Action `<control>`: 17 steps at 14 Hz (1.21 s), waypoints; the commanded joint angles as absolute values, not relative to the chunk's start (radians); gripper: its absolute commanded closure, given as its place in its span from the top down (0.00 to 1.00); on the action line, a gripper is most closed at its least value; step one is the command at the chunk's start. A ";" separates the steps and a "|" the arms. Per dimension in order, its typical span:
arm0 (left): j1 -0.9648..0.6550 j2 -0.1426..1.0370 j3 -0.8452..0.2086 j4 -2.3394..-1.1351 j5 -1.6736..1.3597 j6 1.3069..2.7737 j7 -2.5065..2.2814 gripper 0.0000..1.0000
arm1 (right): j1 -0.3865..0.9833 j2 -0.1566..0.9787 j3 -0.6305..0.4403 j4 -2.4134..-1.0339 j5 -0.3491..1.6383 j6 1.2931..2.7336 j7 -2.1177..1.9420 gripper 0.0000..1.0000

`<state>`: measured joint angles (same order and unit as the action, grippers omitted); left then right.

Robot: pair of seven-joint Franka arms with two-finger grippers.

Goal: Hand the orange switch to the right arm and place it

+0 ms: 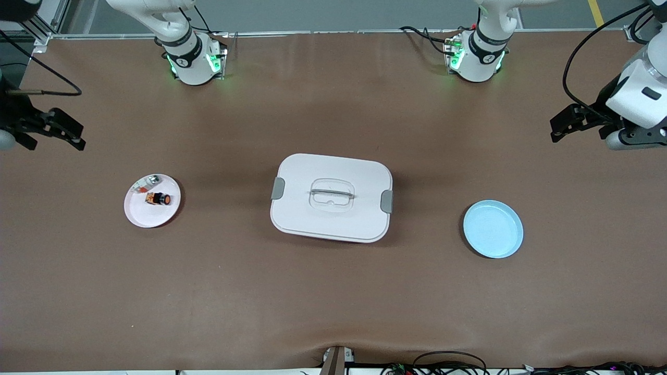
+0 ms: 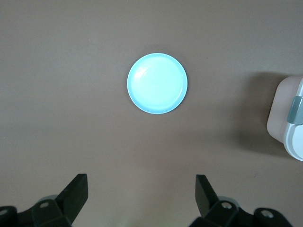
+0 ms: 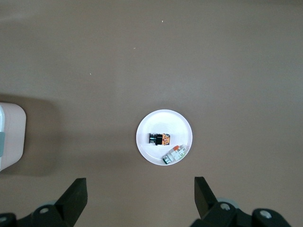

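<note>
The orange switch (image 1: 159,199) lies on its side on a small pale pink plate (image 1: 140,213) toward the right arm's end of the table. The right wrist view shows the switch (image 3: 159,139) too. My right gripper (image 1: 73,134) hangs high over bare table at that end, apart from the plate. It is open, with nothing between its fingers (image 3: 75,194). At the other end my left gripper (image 1: 556,128) hangs high over bare table. It is open and empty too, fingers (image 2: 78,189) wide apart.
A small silvery-clear part (image 1: 146,183) shares the pink plate with the switch. A white lidded box (image 1: 331,198) with grey clips sits mid-table. A light blue plate (image 1: 493,229) with nothing on it lies toward the left arm's end; the left wrist view shows this blue plate (image 2: 157,83) too.
</note>
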<state>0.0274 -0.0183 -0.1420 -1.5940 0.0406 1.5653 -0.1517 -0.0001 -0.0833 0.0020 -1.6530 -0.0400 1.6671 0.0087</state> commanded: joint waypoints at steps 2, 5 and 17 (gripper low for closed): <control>0.032 -0.034 -0.143 -1.601 0.021 1.559 -0.127 1.00 | -0.003 -0.181 -0.005 -1.738 -0.025 1.657 0.008 1.00; 0.034 -0.031 -0.141 -1.594 0.021 1.559 -0.127 1.00 | -0.003 -0.219 -0.005 -1.753 -0.023 1.652 0.018 1.00; 0.035 -0.015 -0.140 -1.554 0.018 1.557 -0.129 1.00 | -0.006 -0.124 -0.005 -1.712 -0.023 1.640 0.005 1.00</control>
<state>0.0291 -0.0182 -0.1406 -1.5710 0.0406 1.5661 -0.1517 -0.0005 -0.1284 -0.0058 -1.7276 -0.0374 1.6483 0.0086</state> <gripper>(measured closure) 0.000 0.000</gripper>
